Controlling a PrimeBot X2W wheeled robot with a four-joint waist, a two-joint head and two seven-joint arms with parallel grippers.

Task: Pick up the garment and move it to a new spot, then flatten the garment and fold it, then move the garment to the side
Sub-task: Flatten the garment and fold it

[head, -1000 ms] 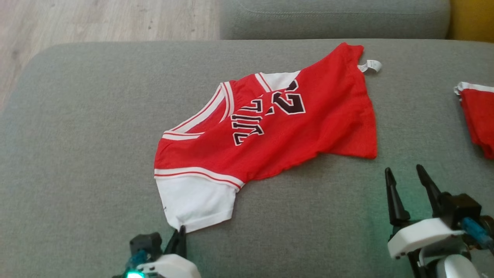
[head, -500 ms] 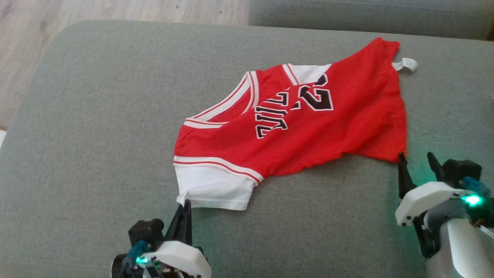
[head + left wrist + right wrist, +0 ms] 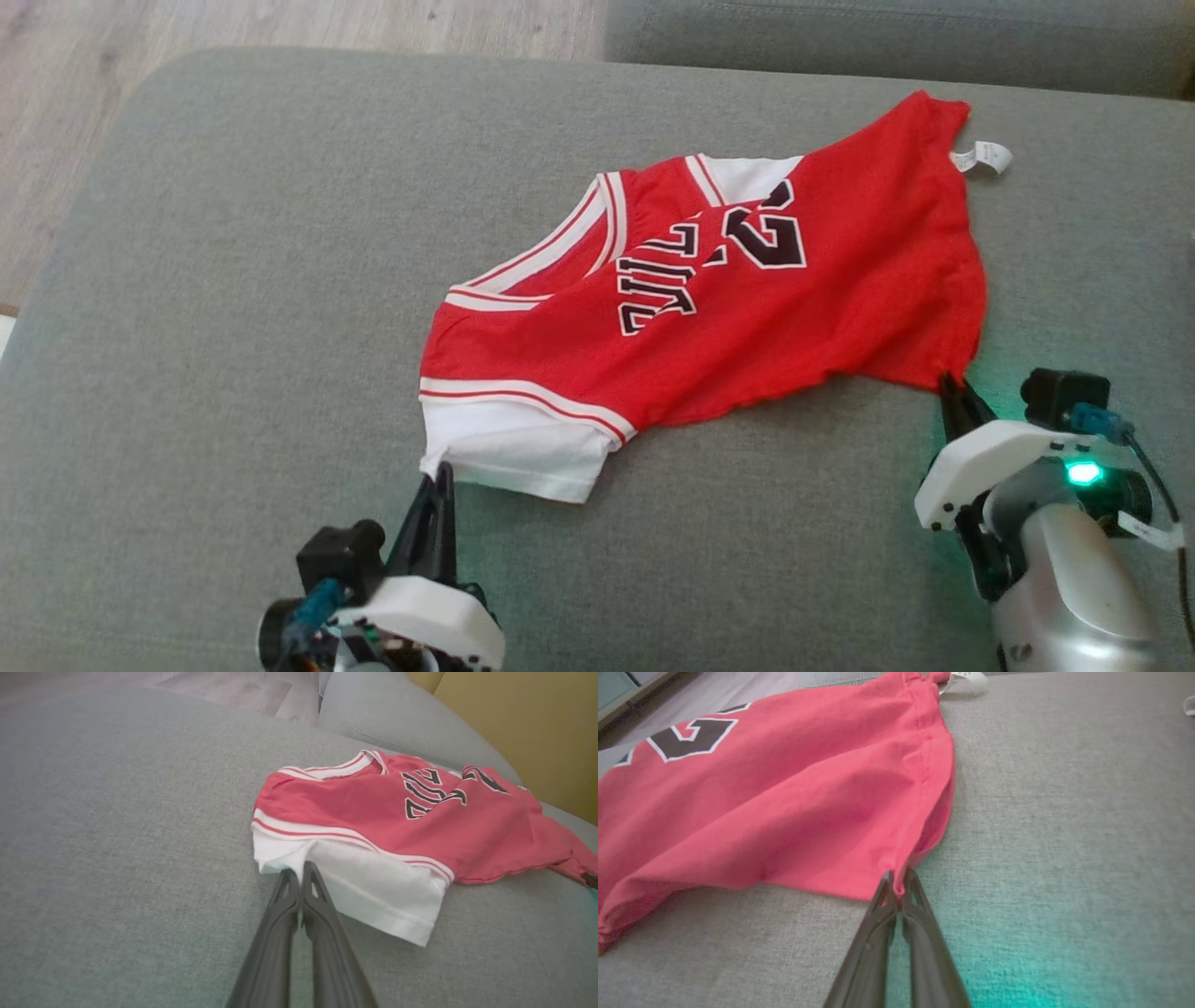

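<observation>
My right fingers (image 3: 873, 942) have just closed on a hem corner of the red jersey (image 3: 747, 308) while my left fingers (image 3: 275, 938) pinch its white sleeve (image 3: 373, 896), so the jersey, sprawled mid sofa cushion (image 3: 233, 280), looks ready to lift.

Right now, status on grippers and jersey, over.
Left gripper shut on jersey sleeve corner. Right gripper shut on hem corner. Jersey rumpled on cushion. Nothing blocking.

Grey fabric sofa (image 3: 233, 280), pale wood floor (image 3: 280, 23), yellow upholstery (image 3: 528, 728)
</observation>
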